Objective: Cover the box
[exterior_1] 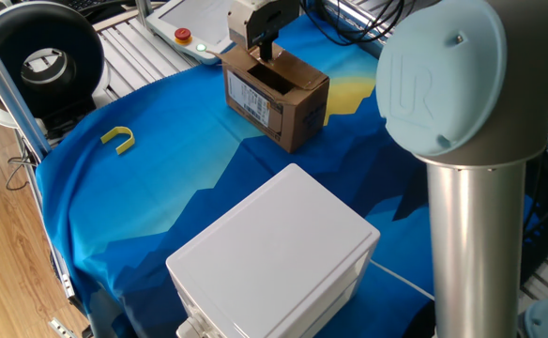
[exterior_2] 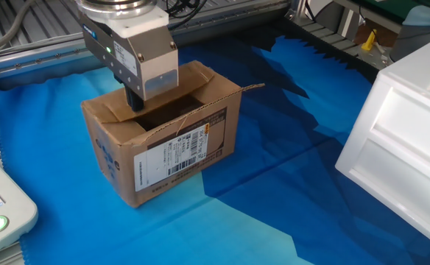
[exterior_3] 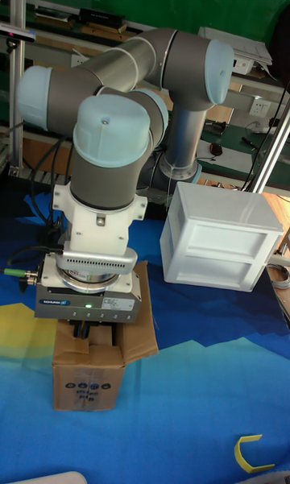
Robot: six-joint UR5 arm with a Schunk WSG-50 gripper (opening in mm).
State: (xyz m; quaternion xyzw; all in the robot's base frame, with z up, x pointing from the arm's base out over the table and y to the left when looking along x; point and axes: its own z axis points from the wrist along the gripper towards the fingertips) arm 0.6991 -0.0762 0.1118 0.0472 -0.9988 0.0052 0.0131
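box point(exterior_2: 163, 151) mouth — jaws beside it, on the flap | white plastic box point(exterior_2: 403, 140) — well apart

Arm bent low; tool point(exterior_2: 135, 101) pointing straight down; finger spread hidden.
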